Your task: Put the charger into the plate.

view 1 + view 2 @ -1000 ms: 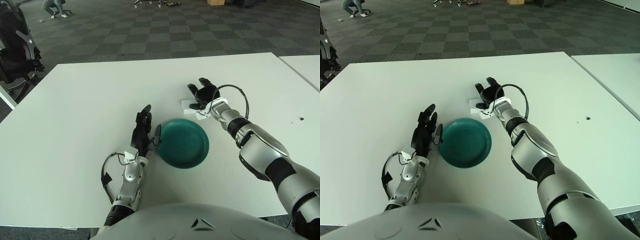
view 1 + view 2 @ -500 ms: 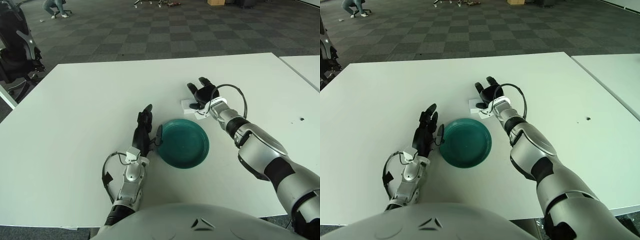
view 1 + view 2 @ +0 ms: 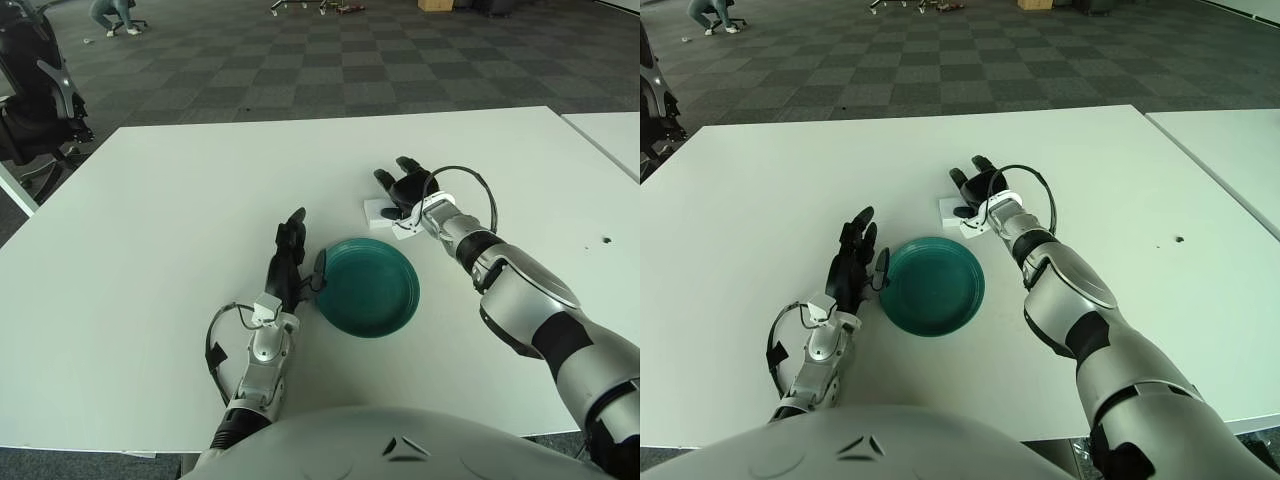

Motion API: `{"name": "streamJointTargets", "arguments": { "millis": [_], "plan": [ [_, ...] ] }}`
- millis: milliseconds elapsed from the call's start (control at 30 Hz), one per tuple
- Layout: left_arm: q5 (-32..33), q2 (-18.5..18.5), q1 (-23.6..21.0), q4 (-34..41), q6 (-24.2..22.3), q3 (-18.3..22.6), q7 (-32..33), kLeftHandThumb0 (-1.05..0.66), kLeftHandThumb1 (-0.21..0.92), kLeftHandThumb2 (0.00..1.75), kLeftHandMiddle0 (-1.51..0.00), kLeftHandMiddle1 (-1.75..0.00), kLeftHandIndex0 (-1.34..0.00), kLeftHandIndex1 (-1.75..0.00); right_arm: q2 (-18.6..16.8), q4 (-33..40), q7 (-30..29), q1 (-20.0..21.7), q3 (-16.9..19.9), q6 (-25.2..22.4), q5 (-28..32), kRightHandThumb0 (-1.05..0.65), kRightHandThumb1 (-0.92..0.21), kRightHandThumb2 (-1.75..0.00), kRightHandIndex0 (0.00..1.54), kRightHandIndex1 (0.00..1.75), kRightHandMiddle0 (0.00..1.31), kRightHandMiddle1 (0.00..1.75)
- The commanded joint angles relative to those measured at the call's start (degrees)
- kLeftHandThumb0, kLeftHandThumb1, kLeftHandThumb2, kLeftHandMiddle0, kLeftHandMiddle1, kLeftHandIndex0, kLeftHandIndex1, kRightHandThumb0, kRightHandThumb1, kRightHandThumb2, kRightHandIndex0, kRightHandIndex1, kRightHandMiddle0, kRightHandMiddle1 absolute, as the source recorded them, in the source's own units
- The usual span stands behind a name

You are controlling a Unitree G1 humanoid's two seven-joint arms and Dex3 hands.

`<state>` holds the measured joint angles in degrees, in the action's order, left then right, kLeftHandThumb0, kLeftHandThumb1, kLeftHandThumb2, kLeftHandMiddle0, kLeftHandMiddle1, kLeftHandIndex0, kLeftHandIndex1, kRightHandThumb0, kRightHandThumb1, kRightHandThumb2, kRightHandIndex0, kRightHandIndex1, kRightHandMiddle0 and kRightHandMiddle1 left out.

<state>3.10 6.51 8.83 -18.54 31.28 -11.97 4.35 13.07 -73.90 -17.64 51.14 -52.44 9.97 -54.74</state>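
The right hand (image 3: 405,190) is stretched out past the far rim of the green plate (image 3: 368,287), its dark fingers (image 3: 384,181) spread and raised over the white charger (image 3: 382,211), which lies flat on the white table (image 3: 160,230) just beyond the plate on its far right side. The hand holds nothing: the fingers arch above and behind the charger with no closed grip on it, and whether the palm touches it I cannot tell. That posture reads as the set-up for a grasp from the side, with the wrist angled so the fingers can close around the small block and carry it the short way back to the plate. The plate sits bare near the table's middle, nothing in it, so the task's one move is not yet done. The left hand (image 3: 288,262) shows just left of the plate, fingers extended and relaxed, its thumb near the rim, probably there to steady the dish. Compared with a second ago almost nothing has shifted: the right hand has stayed over the charger with only a slight change of finger pose, and the charger, plate and left hand keep their places.
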Motion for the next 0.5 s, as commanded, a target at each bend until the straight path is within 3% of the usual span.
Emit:
{"name": "streamJointTargets", "arguments": {
  "millis": [0,200,467],
  "plan": [
    [3.76,8.56,3.49,-10.4,0.63,0.65,0.31,-0.71,0.92,0.81,-0.21,0.0,0.0,-0.53,2.96,-0.21,6.26,-7.48,-0.72,7.06,0.19,-0.94,-0.92,-0.85,0.04,0.02,0.02,0.01],
    [4.17,8.31,2.81,-10.61,0.61,0.6,-0.15,-0.72,0.92,0.82,-0.21,0.0,0.0,-0.51,5.4,3.74,7.96,-5.69,1.32,10.1,2.08,-0.93,-0.92,-0.84,0.08,0.03,0.05,0.03],
    [6.17,9.57,2.08,-10.53,1.02,1.15,-0.27,-0.71,0.92,0.79,-0.27,-0.02,0.0,-0.62,8.0,10.77,10.79,-5.15,3.57,11.12,3.25,-0.93,-0.92,-0.83,0.09,0.02,0.08,0.06]
  ]
}}
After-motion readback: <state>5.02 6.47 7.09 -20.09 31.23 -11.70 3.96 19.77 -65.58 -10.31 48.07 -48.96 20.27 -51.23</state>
